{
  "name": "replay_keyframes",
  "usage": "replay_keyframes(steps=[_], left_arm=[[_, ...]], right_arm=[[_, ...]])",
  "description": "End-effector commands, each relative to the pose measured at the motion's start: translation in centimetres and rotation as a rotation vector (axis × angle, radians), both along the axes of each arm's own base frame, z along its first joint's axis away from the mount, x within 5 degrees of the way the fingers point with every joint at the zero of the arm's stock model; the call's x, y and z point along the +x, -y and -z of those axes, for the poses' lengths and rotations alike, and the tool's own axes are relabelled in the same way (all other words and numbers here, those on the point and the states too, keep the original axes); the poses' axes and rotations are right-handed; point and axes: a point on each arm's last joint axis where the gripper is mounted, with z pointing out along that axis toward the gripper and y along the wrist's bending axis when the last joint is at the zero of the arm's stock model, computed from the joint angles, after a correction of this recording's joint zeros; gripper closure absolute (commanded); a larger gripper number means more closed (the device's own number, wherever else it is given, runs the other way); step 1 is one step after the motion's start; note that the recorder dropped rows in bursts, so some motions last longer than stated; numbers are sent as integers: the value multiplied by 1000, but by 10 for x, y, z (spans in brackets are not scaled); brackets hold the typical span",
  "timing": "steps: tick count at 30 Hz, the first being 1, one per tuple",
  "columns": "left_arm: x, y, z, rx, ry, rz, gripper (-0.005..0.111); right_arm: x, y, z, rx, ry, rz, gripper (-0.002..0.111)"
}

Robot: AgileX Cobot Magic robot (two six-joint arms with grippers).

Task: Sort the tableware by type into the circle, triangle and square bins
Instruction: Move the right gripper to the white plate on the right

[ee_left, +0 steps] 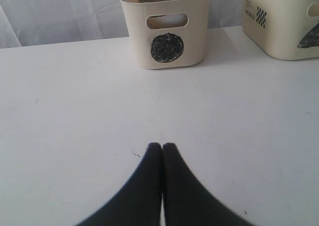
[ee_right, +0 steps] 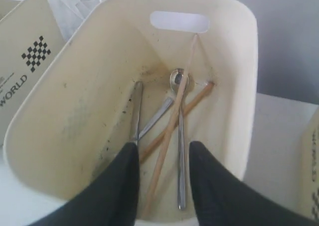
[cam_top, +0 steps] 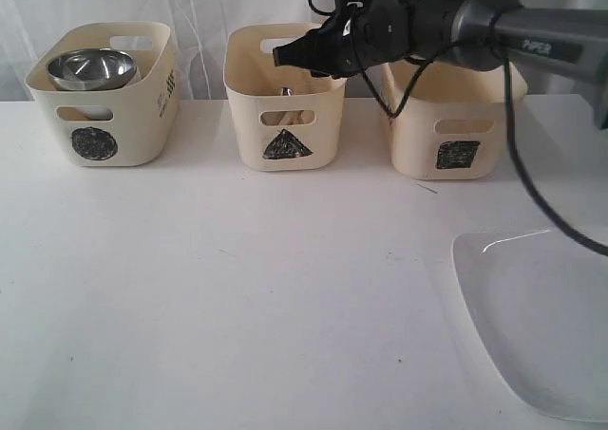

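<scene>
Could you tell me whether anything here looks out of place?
The white plate lies alone on the table, outside any bin. In the circle bin the steel bowl sits high, near the rim. Dark smudges mark the inside of the triangle bin.

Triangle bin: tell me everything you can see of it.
The triangle bin is a cream plastic tub with rounded corners and a cut-out handle above a black triangle on its front. It stands upright on the white table between the circle bin and the square bin, touching neither. Inside, its walls look smudged; two wooden chopsticks and steel cutlery lie crossed against one end. The right gripper hangs open over it, holding nothing.
</scene>
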Motion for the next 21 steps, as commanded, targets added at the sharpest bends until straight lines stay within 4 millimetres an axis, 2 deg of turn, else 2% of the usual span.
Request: replay_keyframes(steps=[1, 4, 7, 10, 12, 16, 21], left_arm=[[0, 0, 1, -8, 2, 4, 107], [0, 0, 1, -8, 2, 4, 107], [0, 0, 1, -8, 2, 4, 107], [0, 0, 1, -8, 2, 4, 107], [0, 0, 1, -8, 2, 4, 107], [0, 0, 1, -8, 2, 4, 107], [0, 0, 1, -8, 2, 4, 107]], right_arm=[[-40, 13, -18, -48, -27, -15, 75], [-74, 24, -19, -84, -60, -23, 75], [-119, 38, -26, -153, -102, -38, 75], [-166, 53, -30, -267, -176, -62, 75], [-200, 60, -31, -403, -214, -99, 75], [-254, 67, -16, -610, -364, -155, 75], [-299, 73, 23, -856, -563, -177, 74]])
